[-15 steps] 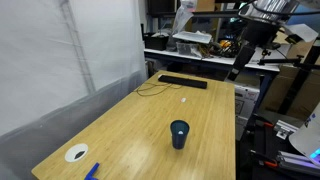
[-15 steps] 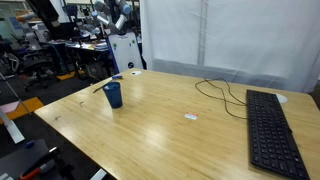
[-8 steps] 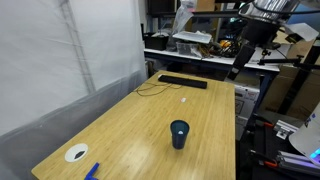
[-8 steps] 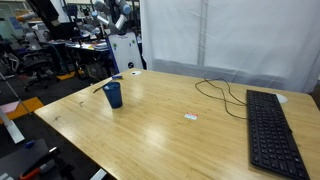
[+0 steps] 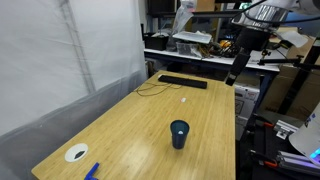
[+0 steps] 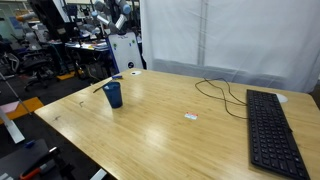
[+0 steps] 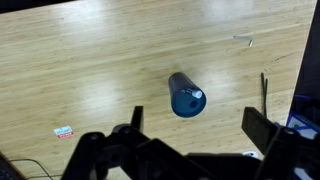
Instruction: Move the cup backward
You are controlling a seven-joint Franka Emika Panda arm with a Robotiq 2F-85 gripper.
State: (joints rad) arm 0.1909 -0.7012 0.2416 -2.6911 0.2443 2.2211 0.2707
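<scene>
Cup [image 5: 179, 134], small, dark blue, tapered and handleless, stands upright at lower centre on the light wooden table [image 5: 120, 125], bare wood all around. Both exterior views show the long black keyboard [image 6: 268, 130] well apart; the wrist view shows only a corner of it, with the black gripper [image 7: 198, 125] spread wide above the cup.

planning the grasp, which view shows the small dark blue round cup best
The wrist view: the small dark blue round cup appears largest there, seen from above, unobstructed. In both exterior views the cup is small, seen from the side, upright on the wooden table.
</scene>
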